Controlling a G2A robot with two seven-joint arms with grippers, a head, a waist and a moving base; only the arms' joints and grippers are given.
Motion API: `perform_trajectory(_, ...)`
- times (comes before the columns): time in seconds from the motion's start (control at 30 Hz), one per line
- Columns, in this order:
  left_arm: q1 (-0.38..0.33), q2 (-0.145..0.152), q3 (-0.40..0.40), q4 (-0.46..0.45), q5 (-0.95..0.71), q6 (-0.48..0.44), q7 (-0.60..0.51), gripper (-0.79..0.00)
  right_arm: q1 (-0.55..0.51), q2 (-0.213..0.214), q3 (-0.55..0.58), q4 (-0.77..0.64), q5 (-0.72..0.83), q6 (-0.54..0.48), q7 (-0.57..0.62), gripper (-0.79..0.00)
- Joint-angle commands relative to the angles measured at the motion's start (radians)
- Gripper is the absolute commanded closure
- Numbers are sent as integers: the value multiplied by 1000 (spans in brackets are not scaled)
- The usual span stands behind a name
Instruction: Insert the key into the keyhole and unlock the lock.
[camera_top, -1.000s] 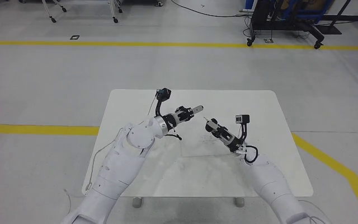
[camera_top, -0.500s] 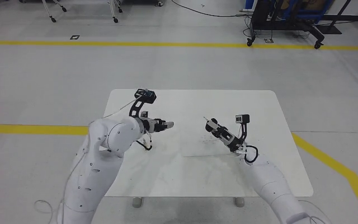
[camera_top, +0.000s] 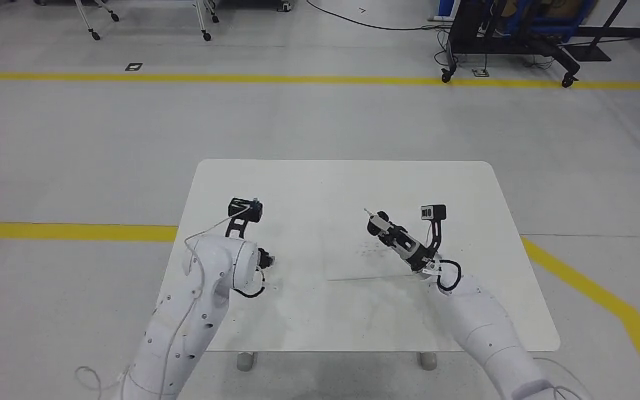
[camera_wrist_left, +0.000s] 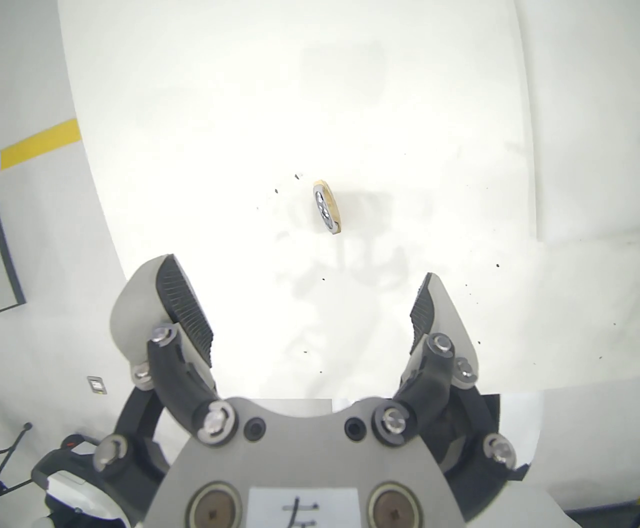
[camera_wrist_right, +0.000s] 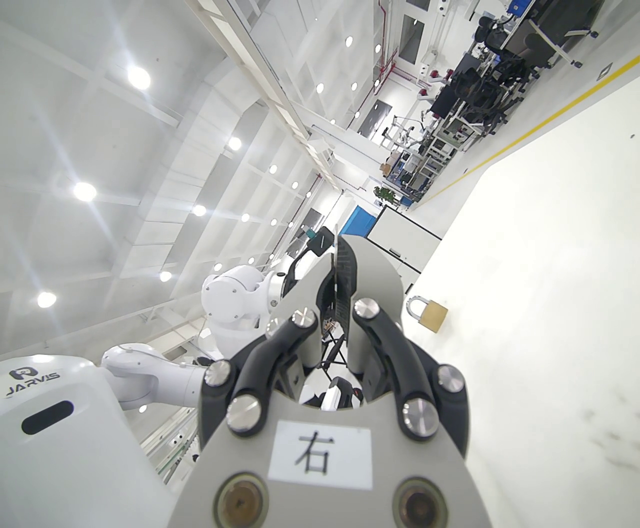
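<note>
Left gripper (camera_wrist_left: 300, 275) wide open, nothing between the pads; in the top view the left gripper (camera_top: 263, 259) sits lower left of centre, over the table (camera_top: 450, 190); brass padlock (camera_wrist_left: 327, 206) is on the tabletop a little beyond the fingertips, not touching them; right gripper (camera_wrist_right: 342, 250) closed, pads pressed flat together; in the top view the right gripper (camera_top: 376, 222) is just right of centre; thin sliver at its tips is probably the key (camera_top: 367, 212), too small to confirm; the right wrist view shows the padlock (camera_wrist_right: 429, 312) farther off on the table.
</note>
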Motion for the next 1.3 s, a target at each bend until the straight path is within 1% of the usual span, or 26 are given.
perform_trajectory(0.0,8,-8,-24,28,-9,19,19,-785,0,0,0,0,0,0,0,0)
perform_trajectory(0.07,14,-16,-47,45,-42,46,46,-742,0,0,0,0,0,0,0,0)
perform_trajectory(0.13,15,-22,-59,70,-47,57,57,-677,0,0,0,0,0,0,0,0)
perform_trajectory(0.23,13,-32,-75,94,-59,84,84,-650,0,0,0,0,0,0,0,0)
perform_trajectory(0.3,12,-39,-82,109,-86,113,113,-579,0,0,0,0,0,0,0,0)
perform_trajectory(0.33,9,-42,-82,118,-91,121,121,-579,0,0,0,0,0,0,0,0)
perform_trajectory(0.37,6,-45,-81,129,-92,130,131,-529,0,0,0,0,0,0,0,0)
perform_trajectory(0.43,-4,-50,-70,150,-95,140,141,-529,0,0,0,0,0,0,0,0)
perform_trajectory(0.5,-21,-57,-51,174,-114,142,143,-511,0,0,0,0,0,0,0,0)
perform_trajectory(0.53,-31,-60,-39,193,-118,142,144,-477,0,0,0,0,0,0,0,0)
perform_trajectory(0.57,-43,-64,-26,209,-129,140,140,-397,0,0,0,0,0,0,0,0)
perform_trajectory(0.67,-69,-74,3,249,-155,144,144,-372,0,0,0,0,0,0,0,0)
perform_trajectory(0.7,-77,-76,10,262,-153,143,144,-376,0,0,0,0,0,0,0,0)
perform_trajectory(0.73,-84,-77,15,271,-149,140,146,-382,0,0,0,0,0,0,0,0)
perform_trajectory(0.77,-89,-78,19,279,-145,138,146,-422,0,0,0,0,0,0,0,0)
perform_trajectory(0.87,-99,-80,27,290,-132,139,141,-453,0,0,0,0,0,0,0,0)
perform_trajectory(1.13,-87,-84,17,286,-107,156,157,-354,0,0,0,0,0,0,0,0)
perform_trajectory(1.17,-85,-84,17,288,-106,159,159,-326,0,0,0,0,0,0,0,0)
perform_trajectory(1.27,-81,-85,17,301,-96,167,169,-302,0,0,0,0,0,0,0,0)
